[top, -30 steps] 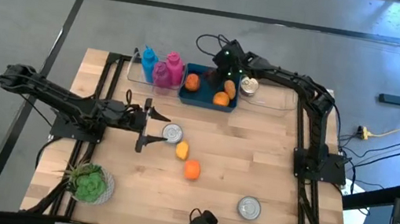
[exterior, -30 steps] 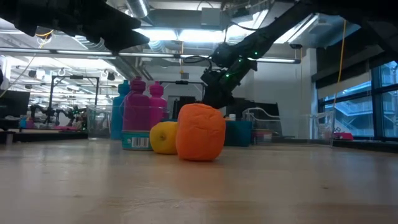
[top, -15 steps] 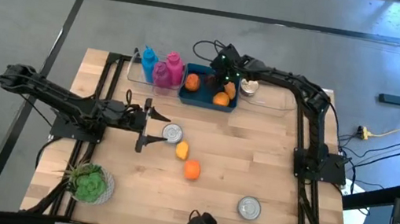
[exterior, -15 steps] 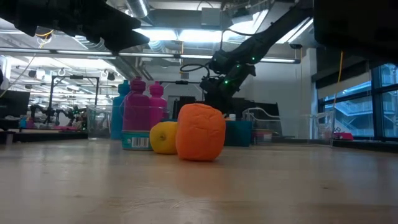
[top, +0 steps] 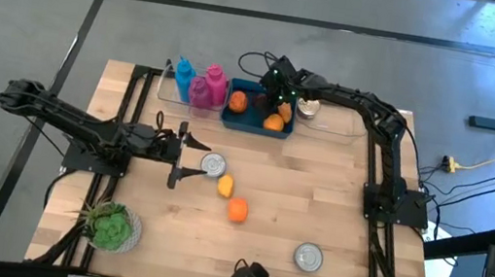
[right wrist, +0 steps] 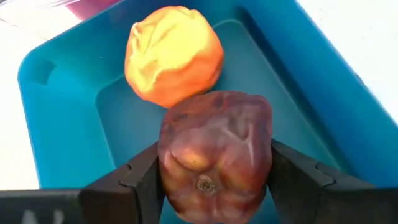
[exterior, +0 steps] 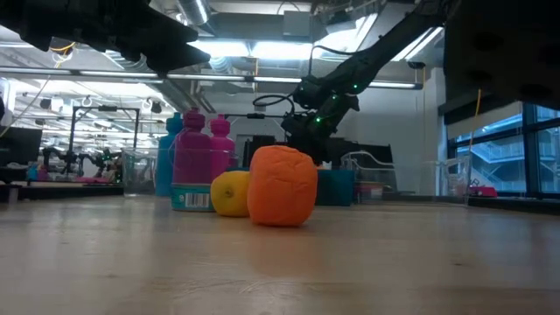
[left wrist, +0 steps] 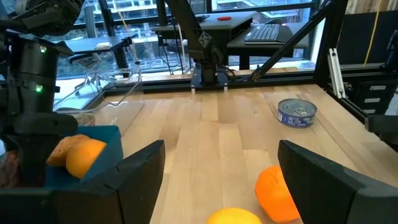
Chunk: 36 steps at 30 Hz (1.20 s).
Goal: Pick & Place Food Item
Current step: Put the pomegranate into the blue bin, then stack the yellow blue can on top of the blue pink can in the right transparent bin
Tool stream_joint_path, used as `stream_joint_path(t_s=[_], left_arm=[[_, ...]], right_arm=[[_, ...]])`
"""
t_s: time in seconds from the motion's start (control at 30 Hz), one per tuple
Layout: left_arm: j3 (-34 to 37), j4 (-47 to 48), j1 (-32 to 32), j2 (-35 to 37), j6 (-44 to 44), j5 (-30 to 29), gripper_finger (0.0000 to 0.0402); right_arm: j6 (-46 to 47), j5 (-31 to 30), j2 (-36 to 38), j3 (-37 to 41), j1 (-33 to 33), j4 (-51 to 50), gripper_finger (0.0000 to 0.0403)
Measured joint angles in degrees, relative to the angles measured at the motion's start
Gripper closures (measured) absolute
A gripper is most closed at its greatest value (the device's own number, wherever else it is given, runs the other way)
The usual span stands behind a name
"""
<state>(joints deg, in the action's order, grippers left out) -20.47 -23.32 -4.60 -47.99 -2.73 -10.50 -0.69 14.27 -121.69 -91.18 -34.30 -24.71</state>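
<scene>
From above, the wooden table carries three cans, two loose orange fruits, and a blue bin; the left gripper waits wide open. Low down, a workshop lies beyond. At the right wrist, the right gripper clamps a brown pepper over the bin.

over the last second we see the right gripper shift a little toward the left side of the blue bin and sink lower over it, carrying the dark red pepper clamped between its fingers. in the low view the arm's wrist sits slightly lower against the bin.
</scene>
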Motion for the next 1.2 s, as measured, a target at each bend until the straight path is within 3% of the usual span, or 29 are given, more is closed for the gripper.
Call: stream_joint_path(t_s=[0.5,0.67,0.9,1.2], left_arm=[[0.0,0.0,0.0,0.0,0.2,0.0,0.0103],[0.0,0.0,0.0,0.0,0.2,0.0,0.0103],[0.0,0.0,0.0,0.0,0.2,0.0,0.0103],[0.0,0.0,0.0,0.0,0.4,-0.1,0.0103]], right_arm=[[0.9,-1.1,0.0,0.0,-0.1,0.2,0.0134],[1.6,3.0,0.0,0.0,-0.8,0.3,0.0112],[1.5,3.1,0.1,0.0,-0.9,0.8,0.008],[1.3,3.1,0.1,0.0,-0.9,3.1,0.0074]])
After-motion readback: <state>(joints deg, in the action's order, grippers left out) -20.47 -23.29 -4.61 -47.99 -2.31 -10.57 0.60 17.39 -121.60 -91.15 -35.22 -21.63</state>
